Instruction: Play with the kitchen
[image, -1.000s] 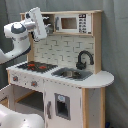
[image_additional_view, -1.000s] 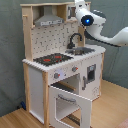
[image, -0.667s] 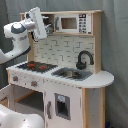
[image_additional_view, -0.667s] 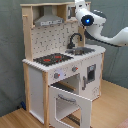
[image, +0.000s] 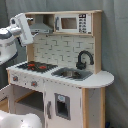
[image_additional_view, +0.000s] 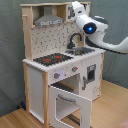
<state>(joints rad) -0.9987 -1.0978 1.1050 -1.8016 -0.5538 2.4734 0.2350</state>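
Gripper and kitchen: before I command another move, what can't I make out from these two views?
- Gripper: in the second exterior view it runs to the top edge; open or shut is unclear.
- Oven door: open in the second exterior view; in the first exterior view the frame's left edge hides it.
- Sink: in the second exterior view the arm covers part of it.
- Microwave panel: markings too small.

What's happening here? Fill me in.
A Franka Panda arm is working at a toy play kitchen. Its end is raised near the top shelf, beside the grey hood, and touches nothing that can be seen. In the second exterior view the oven door hangs open below the red-ringed hob. The black faucet stands over the sink.
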